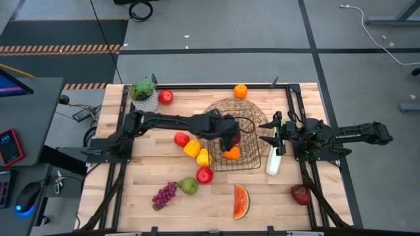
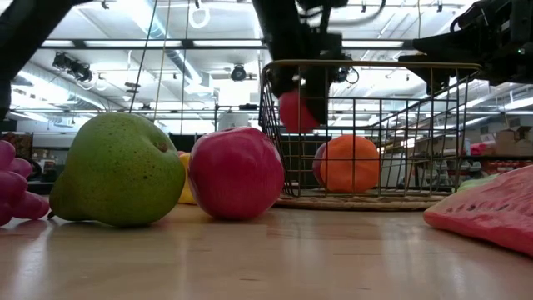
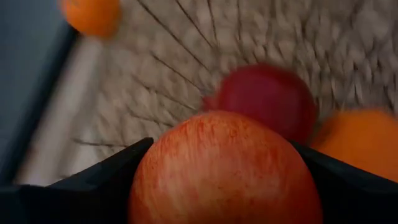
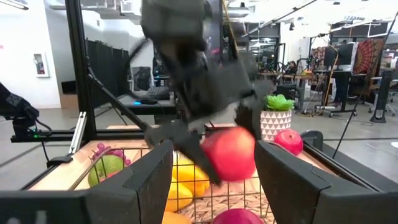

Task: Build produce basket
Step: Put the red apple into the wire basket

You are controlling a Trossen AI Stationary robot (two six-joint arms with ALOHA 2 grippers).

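Observation:
The wire basket [image 1: 249,124] stands at the table's middle. My left gripper [image 1: 230,139] reaches into it from the left, slanting down, shut on a red apple [image 3: 224,168]. This apple also shows in the low view [image 2: 296,112], hanging below the basket's rim. An orange [image 2: 350,162] and another red apple [image 3: 267,99] rest on the basket's woven floor. My right gripper [image 1: 274,134] waits just right of the basket, its fingers apart with nothing between them [image 4: 214,155]. A pale-green celery stalk [image 1: 273,160] lies on the table beneath it. My left gripper pinches the red apple between its two fingers, one on each opposite side [image 3: 146,168]. The fingers come slanting down from the table's left, over the basket's rim. The apple hangs clear of the basket floor, above the fruit lying there.
Left of the basket lie a red apple [image 1: 182,138], yellow pieces [image 1: 191,148] and another red apple [image 1: 205,174]. Near the front are a pear [image 1: 188,186], grapes [image 1: 164,195], a watermelon slice [image 1: 241,201] and a dark apple [image 1: 300,194]. At the back stand a potted plant [image 1: 143,92], an apple [image 1: 165,97] and an orange [image 1: 241,90].

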